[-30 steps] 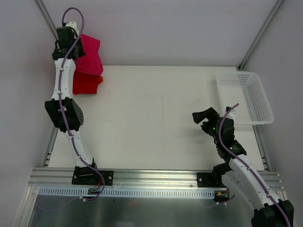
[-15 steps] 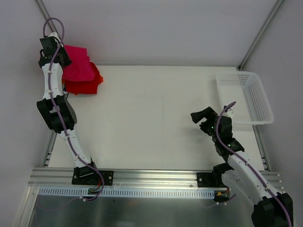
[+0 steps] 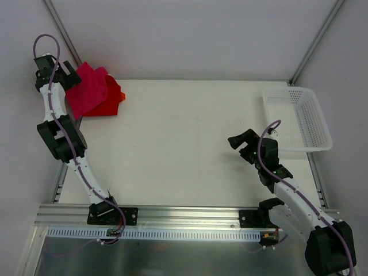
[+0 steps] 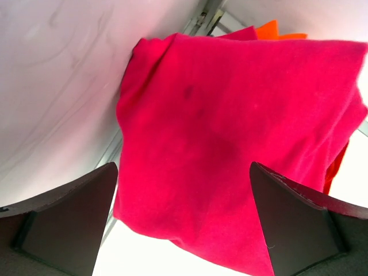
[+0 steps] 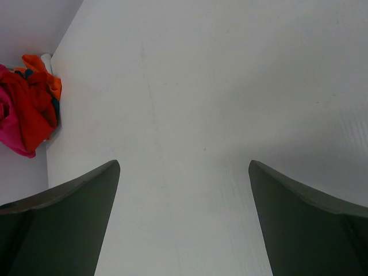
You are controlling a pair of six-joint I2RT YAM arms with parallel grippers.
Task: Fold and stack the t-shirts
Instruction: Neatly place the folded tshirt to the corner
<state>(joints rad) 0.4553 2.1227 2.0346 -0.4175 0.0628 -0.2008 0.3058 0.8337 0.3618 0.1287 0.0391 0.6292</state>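
The t-shirts lie piled at the table's far left corner. A crimson-pink t-shirt [image 3: 87, 92] [image 4: 230, 115] is draped on top, and it hangs partly over the table's left edge. Under it are a bright red t-shirt [image 3: 110, 102] and an orange edge [image 3: 121, 96] [image 4: 277, 30]. My left gripper [image 3: 68, 73] [image 4: 184, 218] stands open just left of the pile, and the pink cloth lies loose beyond its fingers. My right gripper [image 3: 238, 144] [image 5: 184, 213] hangs open over bare table at the right, holding nothing. In the right wrist view the pile [image 5: 31, 112] is far off at the left.
A white perforated basket [image 3: 299, 118] stands at the table's far right edge, just beyond my right arm. Metal frame posts [image 3: 60, 26] rise behind the pile and at the far right corner. A white wall is close to the left of my left gripper.
My left arm has swung left and toward the front, carrying the crimson-pink t-shirt over the pile. Its jaws were shut on the cloth and now stand open. My right gripper has edged slightly left.
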